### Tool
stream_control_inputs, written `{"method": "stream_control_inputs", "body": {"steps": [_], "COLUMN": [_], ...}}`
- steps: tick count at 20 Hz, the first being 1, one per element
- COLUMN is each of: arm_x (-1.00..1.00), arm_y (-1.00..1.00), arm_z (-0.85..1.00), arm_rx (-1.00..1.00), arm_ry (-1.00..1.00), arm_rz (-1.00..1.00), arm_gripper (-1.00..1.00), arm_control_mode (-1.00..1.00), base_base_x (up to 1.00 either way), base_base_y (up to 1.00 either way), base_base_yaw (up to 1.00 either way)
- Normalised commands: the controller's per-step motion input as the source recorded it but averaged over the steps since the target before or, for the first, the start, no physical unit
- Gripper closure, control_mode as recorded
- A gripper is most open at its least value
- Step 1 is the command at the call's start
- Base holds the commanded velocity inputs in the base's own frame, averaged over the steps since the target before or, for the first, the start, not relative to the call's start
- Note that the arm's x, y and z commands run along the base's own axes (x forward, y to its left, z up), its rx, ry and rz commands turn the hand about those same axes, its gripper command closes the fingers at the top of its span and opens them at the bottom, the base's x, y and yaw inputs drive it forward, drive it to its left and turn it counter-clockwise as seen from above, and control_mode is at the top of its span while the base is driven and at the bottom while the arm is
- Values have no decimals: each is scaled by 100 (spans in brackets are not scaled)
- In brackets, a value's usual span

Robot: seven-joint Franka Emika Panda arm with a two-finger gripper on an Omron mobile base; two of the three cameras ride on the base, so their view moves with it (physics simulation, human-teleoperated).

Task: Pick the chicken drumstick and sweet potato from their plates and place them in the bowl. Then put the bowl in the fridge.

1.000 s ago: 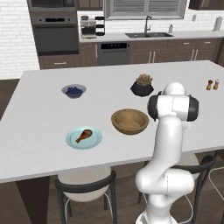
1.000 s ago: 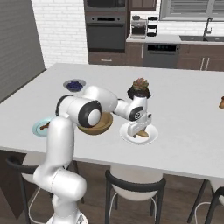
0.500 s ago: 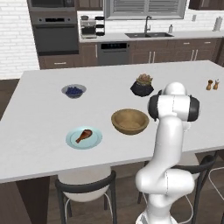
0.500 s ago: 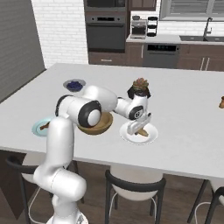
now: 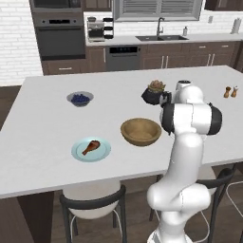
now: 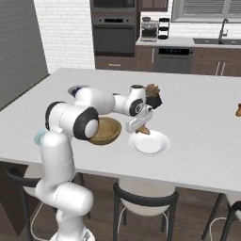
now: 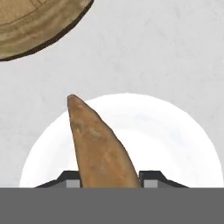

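Note:
My gripper [image 6: 137, 125] is shut on the tan sweet potato [image 6: 144, 131], holding it just above the white plate [image 6: 149, 145]. In the hand view the sweet potato [image 7: 98, 144] rises between my fingertips [image 7: 70, 177] over the white plate [image 7: 179, 135]. The wooden bowl [image 6: 107, 132] sits right beside the plate, to its left, and shows as the bowl [image 5: 140, 131] at mid-counter and as the bowl [image 7: 39, 22] in the hand view's top corner. The chicken drumstick [image 5: 90, 146] lies on the pale blue plate [image 5: 102, 153]. I cannot make out the fridge for certain.
A small grey bowl of blueberries [image 5: 80, 98] and a black plant pot [image 5: 154, 94] stand farther back on the island. Salt and pepper shakers [image 5: 229, 92] sit far right. Stools [image 6: 143, 202] line the near edge. A tall grey panel [image 6: 19, 47] stands far left.
The jaws have closed on the sweet potato, which lay on the white plate a second ago. The gripper has since lifted it slightly and shifted it toward the wooden bowl.

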Motion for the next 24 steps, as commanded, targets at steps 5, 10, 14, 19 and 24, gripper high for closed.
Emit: {"method": "stream_control_inputs", "body": {"steps": [5,10,14,19,24], "arm_x": [-17,-5,0,5,14], "arm_y": [78,91,97,67,0], "arm_z": [45,34,2,-12,-34], "arm_rx": [-1,0,0,0,0], "arm_ry": [0,0,0,2,0], "arm_rz": [21,16,10,7,7], "arm_gripper": [100,100,100,100,100], "arm_control_mode": [-100,-100,-100,-100,-100], "base_base_x": [0,0,0,0,0], "base_base_y": [0,0,0,0,0], "base_base_yaw": [0,0,0,0,0]}}
